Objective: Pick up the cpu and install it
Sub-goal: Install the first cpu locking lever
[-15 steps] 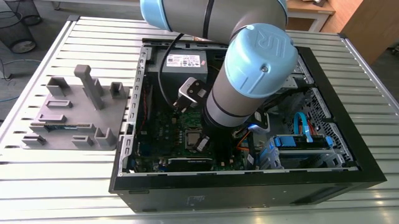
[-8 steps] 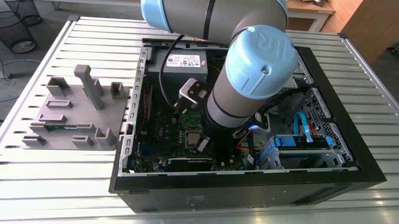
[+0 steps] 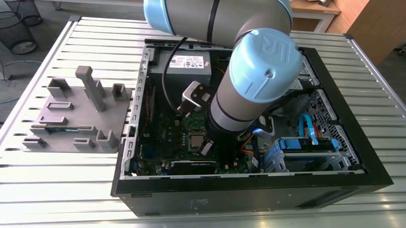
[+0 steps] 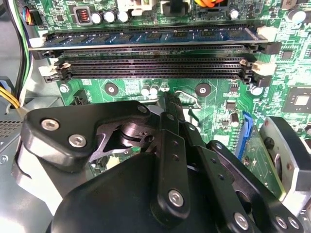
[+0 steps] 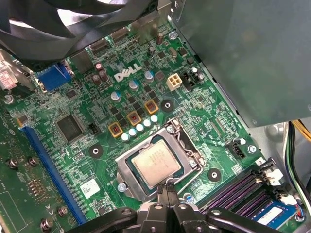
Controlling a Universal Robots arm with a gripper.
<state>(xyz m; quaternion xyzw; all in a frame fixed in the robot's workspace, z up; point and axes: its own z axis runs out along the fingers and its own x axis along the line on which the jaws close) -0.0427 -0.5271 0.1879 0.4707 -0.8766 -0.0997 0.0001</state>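
Slatted metal tabletop [image 3: 63, 199] carries an open computer case [image 3: 254, 194], with the arm [image 3: 254, 85] reaching inside. The cpu [image 5: 158, 165], a dull silver square, lies in the framed socket [image 5: 128, 176] on the green motherboard [image 5: 73, 97]. Black fingers [image 5: 164, 194] are pressed together, empty, at the socket's edge beside the memory slots [image 5: 238, 187].

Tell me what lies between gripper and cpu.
In the first wrist view, only an edge of the socket frame lies between the gripper and the cpu.
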